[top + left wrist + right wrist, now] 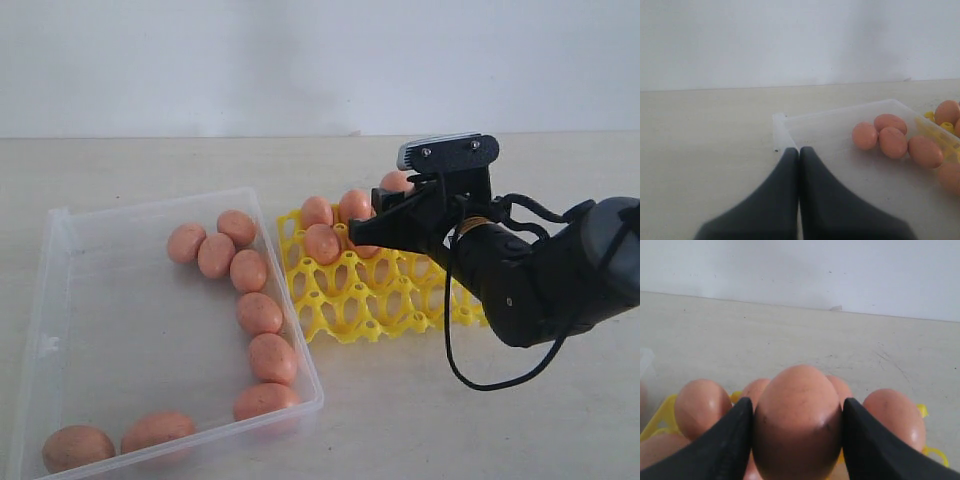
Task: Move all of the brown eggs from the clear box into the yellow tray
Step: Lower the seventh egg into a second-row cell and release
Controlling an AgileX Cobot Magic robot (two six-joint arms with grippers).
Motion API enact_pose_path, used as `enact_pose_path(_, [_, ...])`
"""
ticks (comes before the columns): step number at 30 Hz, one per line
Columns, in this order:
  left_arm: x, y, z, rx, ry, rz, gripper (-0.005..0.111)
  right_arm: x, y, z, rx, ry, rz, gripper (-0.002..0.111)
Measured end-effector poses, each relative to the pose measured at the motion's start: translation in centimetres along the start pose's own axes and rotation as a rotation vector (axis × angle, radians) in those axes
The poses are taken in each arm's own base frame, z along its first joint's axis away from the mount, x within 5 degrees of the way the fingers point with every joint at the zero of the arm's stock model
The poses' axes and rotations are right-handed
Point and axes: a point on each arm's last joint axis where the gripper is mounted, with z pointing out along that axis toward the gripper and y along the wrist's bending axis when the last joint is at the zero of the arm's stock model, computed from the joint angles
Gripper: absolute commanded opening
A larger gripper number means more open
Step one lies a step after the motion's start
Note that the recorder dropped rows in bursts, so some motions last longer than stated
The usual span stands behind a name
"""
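My right gripper [366, 234] is shut on a brown egg [797, 427], pinched between both black fingers just above the back rows of the yellow tray [372, 298]. Several other brown eggs [322, 243] sit in the tray's far cups around it. Several brown eggs [259, 313] lie in the clear box [150, 206], mostly along its right wall and front edge. My left gripper [799, 150] is shut and empty, hovering at a corner of the clear box [840, 111]; it does not show in the exterior view.
The box and the tray sit side by side on a pale tabletop [420, 410]. A white wall [300, 60] stands behind. The right arm's black cable [452, 340] loops down in front of the tray.
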Motion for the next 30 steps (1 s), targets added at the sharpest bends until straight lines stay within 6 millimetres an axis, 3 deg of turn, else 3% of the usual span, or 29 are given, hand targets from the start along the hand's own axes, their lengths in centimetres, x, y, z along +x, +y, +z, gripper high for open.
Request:
enact_pose_path(27, [0.00, 0.00, 0.00, 0.000, 0.000, 0.000, -0.004, 0.79, -0.17, 0.16, 0.016, 0.040, 0.010, 0.000])
enact_pose_path(30, [0.00, 0.00, 0.00, 0.000, 0.000, 0.000, -0.004, 0.79, -0.17, 0.16, 0.016, 0.040, 0.010, 0.008])
